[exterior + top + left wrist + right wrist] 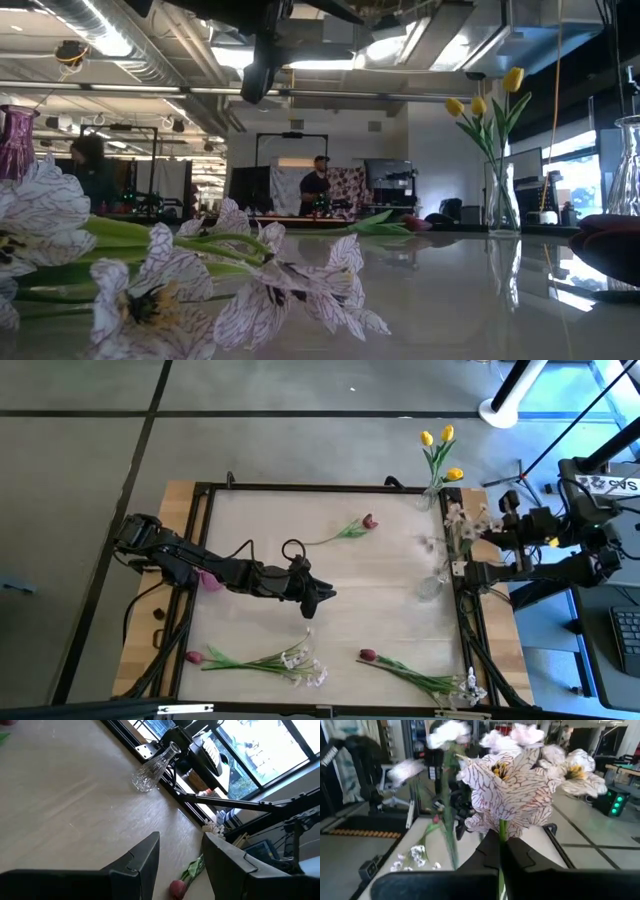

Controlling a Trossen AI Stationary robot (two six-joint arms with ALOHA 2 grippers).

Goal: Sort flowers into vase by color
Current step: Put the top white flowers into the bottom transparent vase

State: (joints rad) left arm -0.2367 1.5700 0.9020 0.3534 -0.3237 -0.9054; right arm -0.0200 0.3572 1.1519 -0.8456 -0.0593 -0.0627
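1. My left tool (322,598) hangs over the middle of the desk (390,575), its fingers (137,862) apart with nothing between them; in the left wrist view a dark red tulip (176,888) lies on the desk past the fingertips.
2. My right tool (462,538) sits at the desk's 3 o'clock edge, its fingers pressed together on the stem of a white veined blossom spray (512,790); the blooms stand upright just above the fingers in the right wrist view.
3. A clear glass vase (432,493) at about 1 o'clock on the desk holds three yellow tulips (441,448); in the low view they stand upright at the far right (488,108).
4. A second clear vase (429,586) stands near the 3 o'clock edge, close to my right tool; the left wrist view shows its narrow neck and cut-glass belly (152,769); I cannot tell whether anything is in it.
5. One dark red tulip with green leaves (350,529) lies alone toward 12 o'clock, well apart from the vases.
6. At about 7 o'clock lies a bunch: a dark red tulip bud (193,657) pointing to 9 o'clock, with white blossoms (303,665) at its other end.
7. At about 5 o'clock another dark red tulip (368,656) lies with long leaves, ending in small white blossoms (468,686) near the desk's corner.
8. In the low view white purple-veined blossoms (150,275) fill the near foreground; two people stand in the room behind.
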